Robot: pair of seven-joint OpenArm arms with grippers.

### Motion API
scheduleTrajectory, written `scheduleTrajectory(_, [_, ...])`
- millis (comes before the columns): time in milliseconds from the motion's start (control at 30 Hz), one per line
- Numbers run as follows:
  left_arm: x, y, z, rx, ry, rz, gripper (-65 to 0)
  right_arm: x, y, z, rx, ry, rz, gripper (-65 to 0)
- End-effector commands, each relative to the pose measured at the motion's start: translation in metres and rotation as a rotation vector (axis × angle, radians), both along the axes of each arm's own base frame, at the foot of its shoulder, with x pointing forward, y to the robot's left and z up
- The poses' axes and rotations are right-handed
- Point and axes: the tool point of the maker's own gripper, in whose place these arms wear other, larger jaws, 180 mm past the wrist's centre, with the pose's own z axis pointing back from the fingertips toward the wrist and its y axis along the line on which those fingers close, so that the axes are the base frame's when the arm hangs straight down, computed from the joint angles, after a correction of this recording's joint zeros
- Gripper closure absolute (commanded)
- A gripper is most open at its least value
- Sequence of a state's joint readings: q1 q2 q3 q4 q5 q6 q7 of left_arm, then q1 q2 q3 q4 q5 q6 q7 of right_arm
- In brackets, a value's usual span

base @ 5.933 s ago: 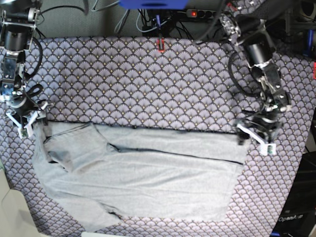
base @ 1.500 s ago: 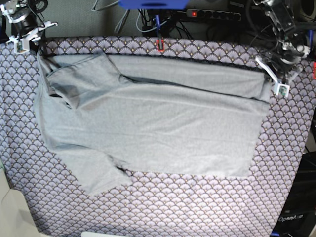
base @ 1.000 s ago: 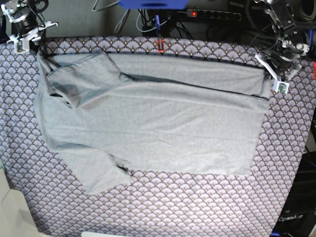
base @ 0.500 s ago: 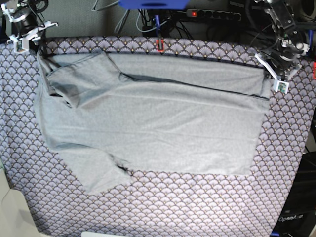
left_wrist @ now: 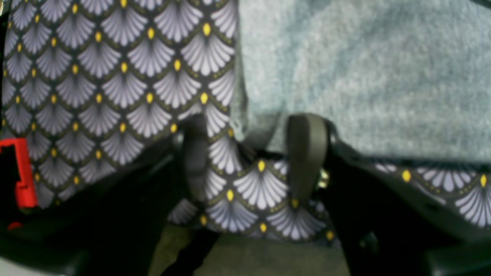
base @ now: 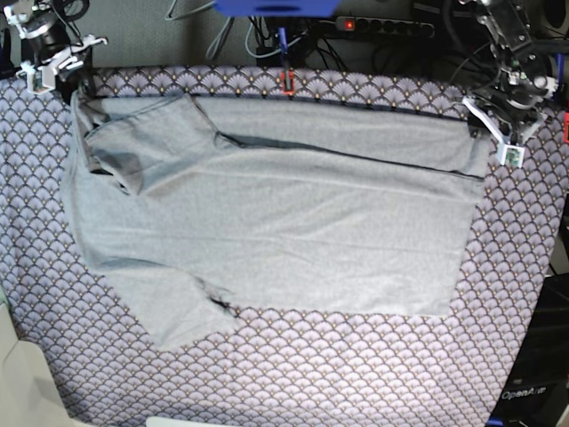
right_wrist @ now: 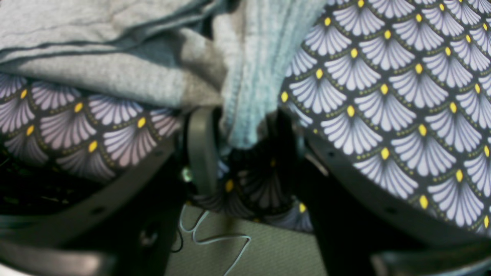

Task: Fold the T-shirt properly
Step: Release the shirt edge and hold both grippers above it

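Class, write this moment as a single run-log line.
stage: shirt spread | T-shirt: flat on cloth | left end effector: open at far hem corner | right end effector: open at far shoulder corner

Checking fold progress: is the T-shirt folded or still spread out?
Mostly spread: the T-shirt lies flat across the table cloth, with its far side and top-left sleeve turned over the body.

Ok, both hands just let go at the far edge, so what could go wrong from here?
1. In the right wrist view, a T-shirt corner still hangs between the right hand's open fingers, so pulling away could drag it.
2. The left hand straddles the shirt's corner and the table cloth; regrasping there might pinch the cloth too.
3. The upper sleeve lies folded over the body, and the next fold may trap that crease.
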State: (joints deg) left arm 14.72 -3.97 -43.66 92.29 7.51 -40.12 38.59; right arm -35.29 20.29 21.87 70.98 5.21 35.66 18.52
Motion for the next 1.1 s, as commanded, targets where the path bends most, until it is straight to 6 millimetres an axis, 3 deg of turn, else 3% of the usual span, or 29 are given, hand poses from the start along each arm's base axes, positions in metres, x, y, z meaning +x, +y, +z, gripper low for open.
scheduleTrajectory(0, [0.004, 0.006, 0.009, 0.021, -0.026, -0.003, -33.1, -0.042, -0.012, -0.031, -0.088, 0.234, 0.028, -29.3])
scheduleTrajectory(300, [0.006, 0.007, 0.009, 0.023, -0.029, -0.003, -33.1, -0.031, -0.057, -0.010, -0.157, 0.174, -0.073, -31.7])
scheduleTrajectory(667, [0.005, 0.008, 0.010, 0.027, -0.029, -0.005, -33.1, 0.039, -0.110, 0.041, -0.218, -0.060, -0.236, -31.6])
scheduleTrajectory(800, [0.005, 0.008, 0.010, 0.027, -0.029, -0.005, -33.1, 0.051, -0.132, 0.064, -0.243, -0.136, -0.307, -31.5])
scheduleTrajectory(933, [0.005, 0.009, 0.011, 0.029, -0.029, -0.004, -33.1, 0.051, -0.137, 0.073, -0.261, -0.152, -0.313, -31.6])
scheduleTrajectory(1067, [0.011, 0.016, 0.019, 0.038, -0.060, 0.014, -33.1, 0.050, -0.122, 0.073, -0.220, -0.147, -0.245, -31.6])
